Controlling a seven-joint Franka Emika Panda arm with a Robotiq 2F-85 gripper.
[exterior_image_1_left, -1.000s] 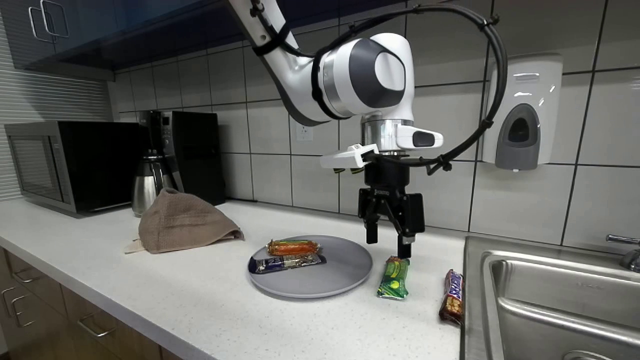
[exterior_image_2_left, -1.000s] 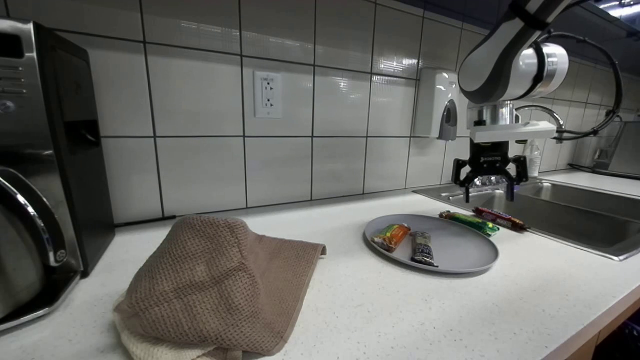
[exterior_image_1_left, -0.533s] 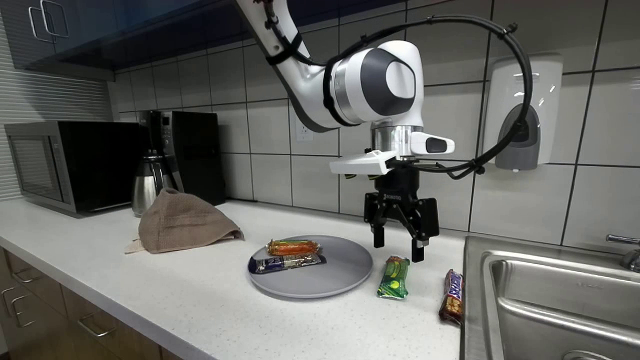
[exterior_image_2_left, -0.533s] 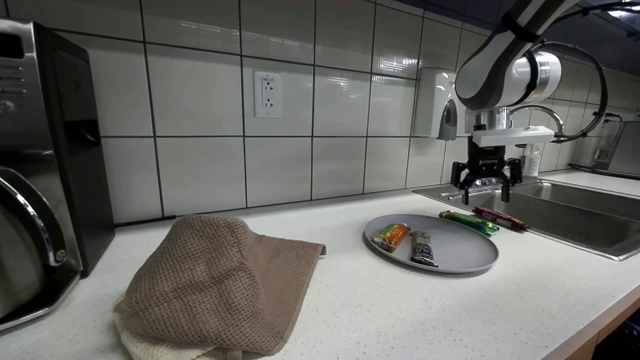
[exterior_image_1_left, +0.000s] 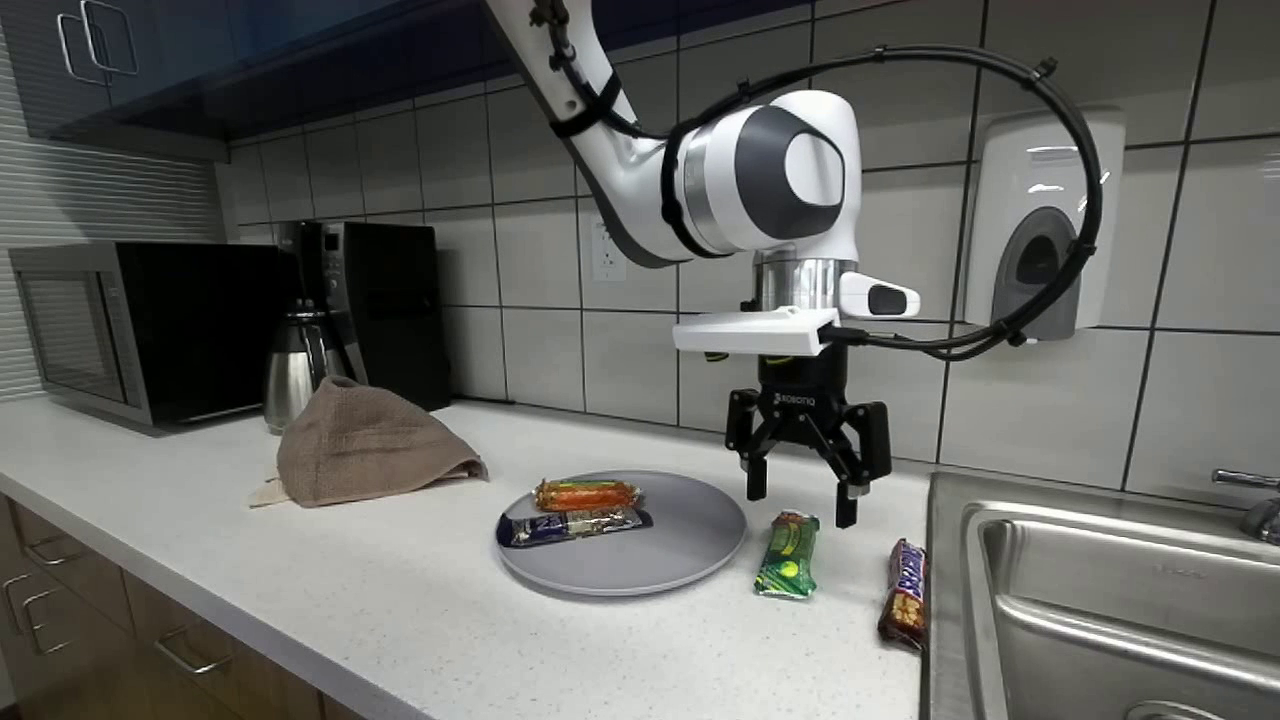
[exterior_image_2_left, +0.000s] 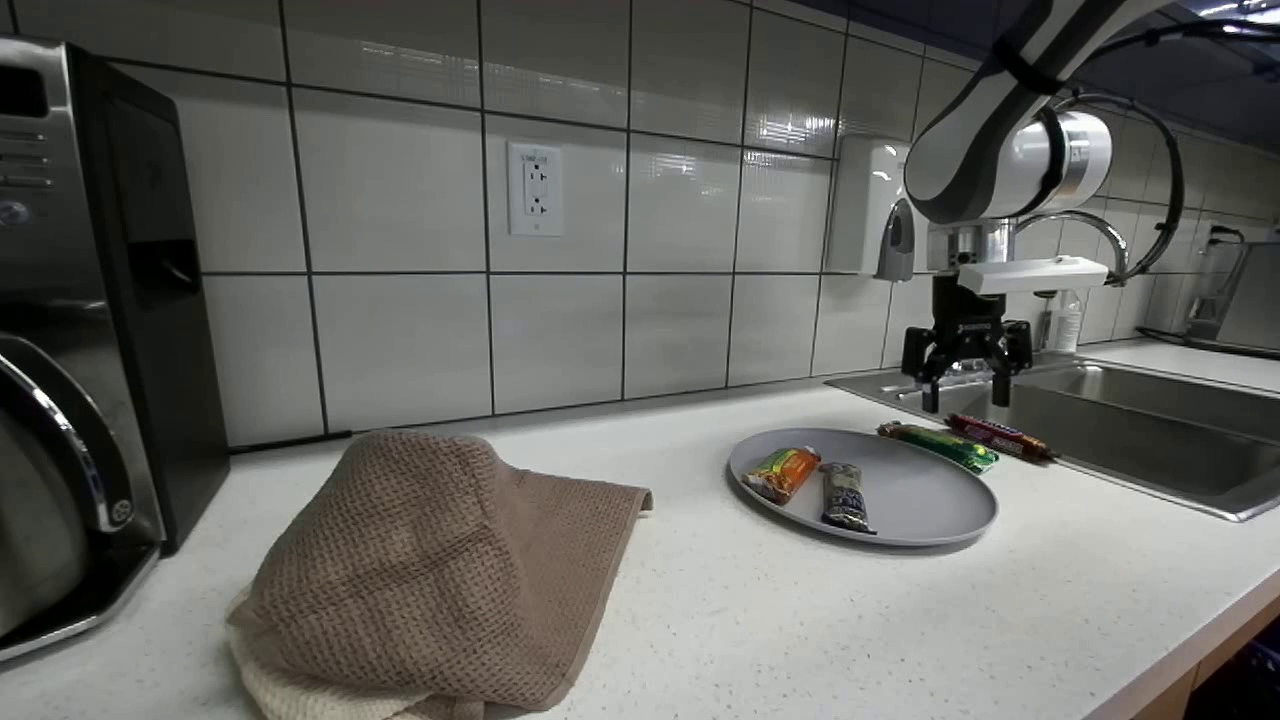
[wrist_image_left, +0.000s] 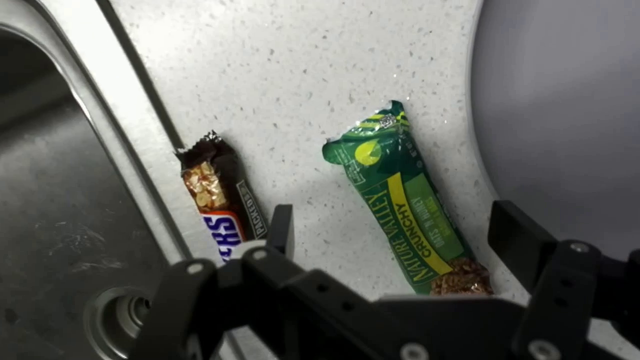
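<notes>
My gripper (exterior_image_1_left: 801, 508) hangs above the counter with open jaws and nothing between them. Below it lies a green granola bar (exterior_image_1_left: 788, 556), flat on the counter. In the wrist view the green wrapper (wrist_image_left: 400, 200) shows between the two fingers, with its lower end hidden behind the gripper body. A brown Snickers bar (exterior_image_1_left: 905, 592) rests along the sink's edge; in the wrist view one finger (wrist_image_left: 281, 227) partly covers this Snickers bar (wrist_image_left: 212, 187). On the grey plate (exterior_image_1_left: 690, 550) sit an orange-wrapped bar (exterior_image_2_left: 785, 473) and a dark silver bar (exterior_image_2_left: 846, 497), side by side.
The steel sink (exterior_image_1_left: 1130, 570) adjoins the counter beside the Snickers bar. A brown towel (exterior_image_2_left: 430, 570) lies bunched on the counter, near a steel jug (exterior_image_1_left: 295, 365) and a black appliance (exterior_image_1_left: 385, 310). A soap dispenser (exterior_image_1_left: 1045, 220) is fixed to the tiled wall.
The gripper has shifted toward the sink side, come slightly lower and turned a little, so its fingers look wider apart in an exterior view. The jaws stay open; the bars and plate have not moved.
</notes>
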